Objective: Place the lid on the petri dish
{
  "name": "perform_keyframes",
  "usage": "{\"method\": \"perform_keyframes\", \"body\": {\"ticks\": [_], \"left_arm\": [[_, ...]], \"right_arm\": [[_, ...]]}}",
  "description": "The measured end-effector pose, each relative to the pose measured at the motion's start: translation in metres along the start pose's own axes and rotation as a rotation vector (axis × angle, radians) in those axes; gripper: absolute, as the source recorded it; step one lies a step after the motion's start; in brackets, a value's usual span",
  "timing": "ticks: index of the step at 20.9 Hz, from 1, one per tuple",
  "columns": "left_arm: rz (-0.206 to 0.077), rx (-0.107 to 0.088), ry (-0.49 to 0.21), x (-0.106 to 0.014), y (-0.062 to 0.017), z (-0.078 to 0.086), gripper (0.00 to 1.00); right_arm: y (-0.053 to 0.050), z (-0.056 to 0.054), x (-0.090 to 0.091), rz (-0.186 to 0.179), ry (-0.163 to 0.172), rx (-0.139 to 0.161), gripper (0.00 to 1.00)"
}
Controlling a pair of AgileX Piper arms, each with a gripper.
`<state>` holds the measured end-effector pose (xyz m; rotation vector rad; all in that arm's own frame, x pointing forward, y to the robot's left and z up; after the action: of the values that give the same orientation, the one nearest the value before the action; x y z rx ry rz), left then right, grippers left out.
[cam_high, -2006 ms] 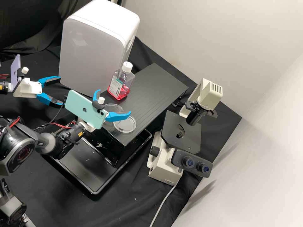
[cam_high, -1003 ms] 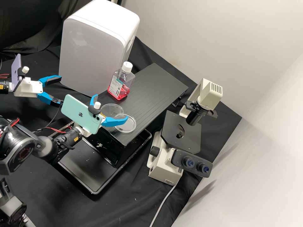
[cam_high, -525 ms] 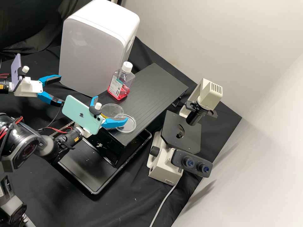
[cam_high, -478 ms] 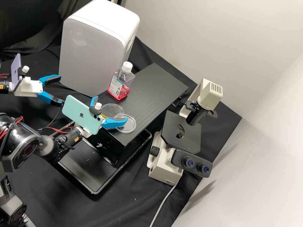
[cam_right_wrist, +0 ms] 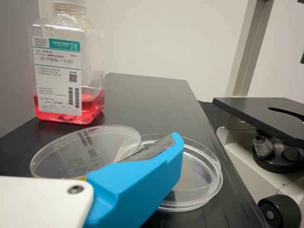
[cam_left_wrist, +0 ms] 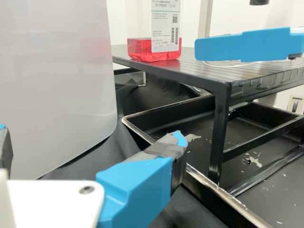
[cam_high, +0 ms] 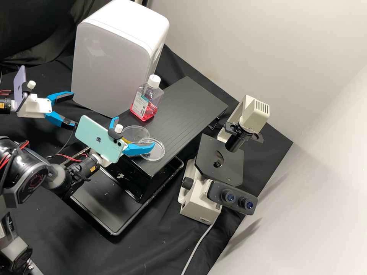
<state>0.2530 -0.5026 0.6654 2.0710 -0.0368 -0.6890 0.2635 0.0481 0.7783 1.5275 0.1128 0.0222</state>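
Observation:
A clear lid (cam_high: 135,133) lies on the black raised platform (cam_high: 183,110), its edge overlapping the rim of the clear petri dish (cam_high: 153,149) beside it. In the right wrist view the lid (cam_right_wrist: 83,149) leans onto the dish (cam_right_wrist: 194,173). My right gripper (cam_high: 133,131) is open and low over the pair, one blue finger (cam_right_wrist: 142,175) lying across the dish's near rim, the other on the lid's far side. My left gripper (cam_high: 72,108) hangs open at the far left beside the white box, away from the dishes.
A flask of red liquid (cam_high: 146,100) stands on the platform behind the lid. A large white box (cam_high: 114,53) sits at the back left. A black tray (cam_high: 114,214) lies under the platform's front, and a microscope (cam_high: 225,164) stands to the right.
The right gripper has come down and slightly left onto the lid and dish, still spread wide. Over the last half second it has held still. The left arm has barely moved.

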Motion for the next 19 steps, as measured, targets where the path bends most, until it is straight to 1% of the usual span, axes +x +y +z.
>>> {"method": "perform_keyframes", "body": {"ticks": [4,5,6,7,9,11,19], "left_arm": [[0.000,0.000,0.000,0.0000,0.0000,0.0000,1.00],[0.000,0.000,0.000,0.0000,0.0000,0.0000,1.00],[0.000,0.000,0.000,0.0000,0.0000,0.0000,1.00],[0.000,0.000,0.000,0.0000,0.0000,0.0000,1.00],[0.000,0.000,0.000,0.0000,0.0000,0.0000,1.00],[0.000,0.000,0.000,0.0000,0.0000,0.0000,1.00],[0.006,0.000,-0.002,0.0015,0.0013,0.0003,1.00]], "right_arm": [[-0.0023,0.0020,0.0017,-0.002,-0.003,-0.003,0.00],[-0.0022,0.0022,0.0030,0.003,-0.003,-0.010,0.00],[-0.0018,0.0020,0.0043,0.006,-0.003,-0.025,0.00],[-0.0020,0.0020,0.0047,0.007,-0.004,-0.027,0.00],[-0.0023,0.0019,0.0057,0.014,-0.010,-0.022,0.00],[-0.0020,0.0020,0.0058,0.019,-0.010,-0.027,0.00],[-0.0016,0.0025,0.0057,0.022,-0.015,-0.024,0.00]]}}
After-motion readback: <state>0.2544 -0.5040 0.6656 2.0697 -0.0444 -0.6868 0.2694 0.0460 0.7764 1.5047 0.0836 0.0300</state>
